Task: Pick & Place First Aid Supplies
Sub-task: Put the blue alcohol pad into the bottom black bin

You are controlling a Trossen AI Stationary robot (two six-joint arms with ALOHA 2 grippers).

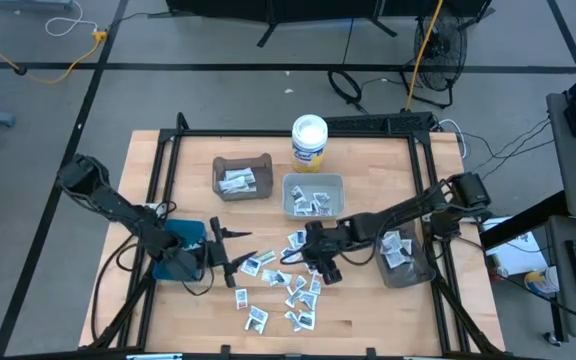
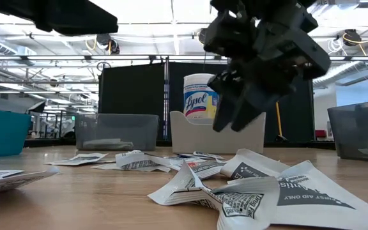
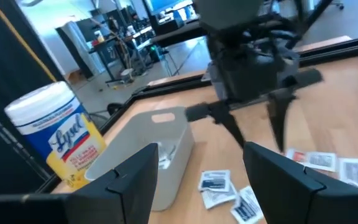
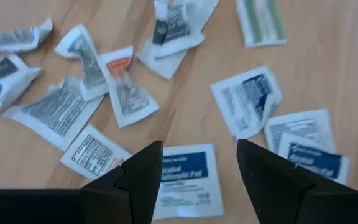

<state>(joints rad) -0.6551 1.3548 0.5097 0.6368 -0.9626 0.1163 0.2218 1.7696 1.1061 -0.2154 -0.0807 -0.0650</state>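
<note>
Right gripper [image 1: 325, 268], centre frame: fingers apart, empty, above scattered first aid packets [image 1: 286, 285]. Left gripper [image 1: 230, 247], left of centre: fingers wide, empty.

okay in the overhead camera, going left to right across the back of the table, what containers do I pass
Brown bin → white round tub → pale grey bin → dark grey bin, which sits nearer the front by the right edge.

Lysol tub [image 1: 309, 141], three grey bins [image 1: 242, 177], wooden table [image 1: 358, 320]
</note>
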